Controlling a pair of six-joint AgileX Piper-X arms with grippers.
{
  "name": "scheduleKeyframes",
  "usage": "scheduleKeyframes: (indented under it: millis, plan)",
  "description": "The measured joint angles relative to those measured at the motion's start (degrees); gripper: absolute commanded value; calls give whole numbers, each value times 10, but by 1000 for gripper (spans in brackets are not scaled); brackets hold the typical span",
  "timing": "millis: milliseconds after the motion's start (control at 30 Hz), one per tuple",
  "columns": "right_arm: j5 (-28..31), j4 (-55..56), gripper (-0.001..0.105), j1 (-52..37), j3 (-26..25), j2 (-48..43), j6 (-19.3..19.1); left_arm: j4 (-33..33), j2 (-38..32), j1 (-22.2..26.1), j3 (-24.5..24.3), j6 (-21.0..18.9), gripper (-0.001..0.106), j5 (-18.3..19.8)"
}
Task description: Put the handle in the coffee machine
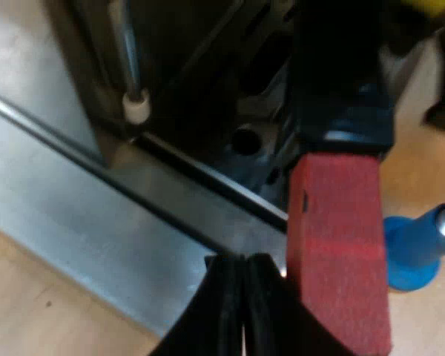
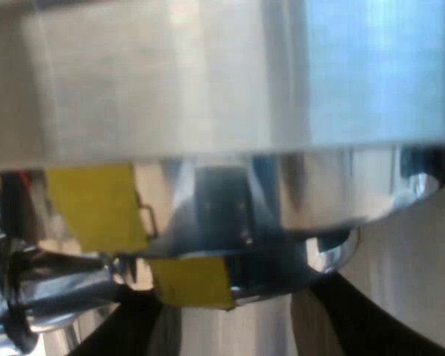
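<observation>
The brushed grey metal base of the espresso machine [image 1: 81, 222] looks satin-smooth. A rounded silver metal casing [image 2: 208, 111] is mirror-polished and carries matt yellow tape patches [image 2: 96, 208]. The dark handle's red end [image 1: 341, 245] looks matt and faintly grainy, the blue tamper [image 1: 419, 248] glossy, and the pale wooden tabletop [image 1: 30, 311] smooth.

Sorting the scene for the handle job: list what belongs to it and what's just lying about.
Part of the job:
red-ended handle
espresso machine
left gripper, shut beside the handle's red end

Lying about:
blue tamper, on the table
</observation>
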Motion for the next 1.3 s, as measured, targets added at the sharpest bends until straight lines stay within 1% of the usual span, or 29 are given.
scheduleKeyframes:
  millis: [33, 100, 133, 167, 267, 367, 500, 800, 900, 1300]
  plan:
    - [0, 0, 37, 0, 0, 0, 0, 18, -9, -3, 0, 6, 1, 10]
    - [0, 0, 37, 0, 0, 0, 0, 29, -15, -7, 0, 8, 1, 10]
    - [0, 0, 37, 0, 0, 0, -1, 55, -20, -16, 0, 21, 1, 11]
    - [0, 0, 37, 0, 0, 0, -1, 76, -20, -25, 0, 25, 1, 12]
    - [0, 0, 37, 0, 0, 0, -1, 113, -20, -46, 0, 48, 1, 12]
    - [0, -1, 37, 0, 2, 0, -1, 134, -20, -58, 0, 50, 1, 12]
    - [2, -4, 37, 0, 4, 0, -1, 164, -20, -61, 0, 58, 1, 14]
    - [3, -4, 37, 0, 4, 0, -1, 185, -20, -62, 0, 63, 1, 35]
    - [6, -4, 37, 0, 6, 0, -1, 191, -20, -61, 0, 63, 1, 50]
    - [8, -5, 37, -1, 6, 0, -1, 202, -20, -61, -3, 64, 1, 61]
